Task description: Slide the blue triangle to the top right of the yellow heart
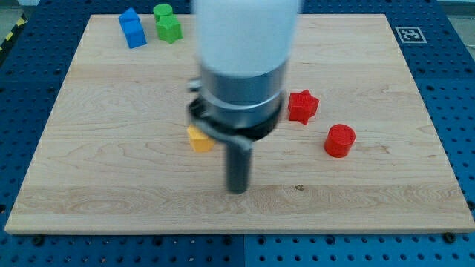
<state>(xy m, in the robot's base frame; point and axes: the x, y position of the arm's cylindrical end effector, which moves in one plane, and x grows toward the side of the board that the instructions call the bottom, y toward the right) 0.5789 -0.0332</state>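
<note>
- Camera view: my tip [237, 190] rests on the wooden board [111, 185], below the arm's blurred housing; it is a plain rod with no jaws, so nothing opens and nothing is held.
- Up and to the view's left of my tip, near it but apart, sits a yellow block [199, 139], partly hidden by the arm; its shape is unclear.
- To the upper right: a red star [302, 106], and a red cylinder [340, 140] further right.
- Far to the upper left, near the board's top edge: a blue triangle and a blue cube touching, the cube in front, with two green blocks [167, 23] just beside them on their right.
</note>
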